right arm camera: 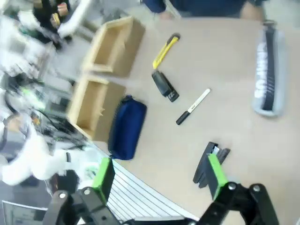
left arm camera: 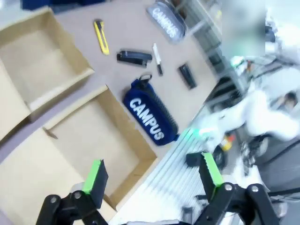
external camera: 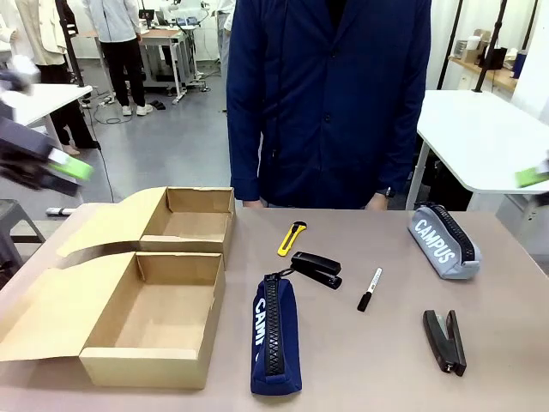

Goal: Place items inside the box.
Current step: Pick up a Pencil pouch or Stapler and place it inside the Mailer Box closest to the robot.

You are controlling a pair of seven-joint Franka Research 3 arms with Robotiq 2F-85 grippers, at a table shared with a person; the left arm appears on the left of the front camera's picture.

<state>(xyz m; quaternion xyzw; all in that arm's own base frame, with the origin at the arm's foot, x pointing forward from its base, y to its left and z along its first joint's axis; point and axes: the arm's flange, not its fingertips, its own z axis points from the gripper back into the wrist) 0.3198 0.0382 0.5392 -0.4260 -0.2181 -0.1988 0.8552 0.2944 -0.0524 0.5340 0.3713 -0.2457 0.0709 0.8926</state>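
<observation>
My left gripper [left arm camera: 152, 168] hung released and empty, up to the left of the box [external camera: 146, 367]. My right gripper [right arm camera: 159, 166], jaws spread on nothing, hovered well to the box's right. Just right of the open box lay the navy pencil case [external camera: 276, 335]; the yellow utility knife [external camera: 292, 238], black stapler [external camera: 316, 269] and marker [external camera: 370, 289] lay farther right.
</observation>
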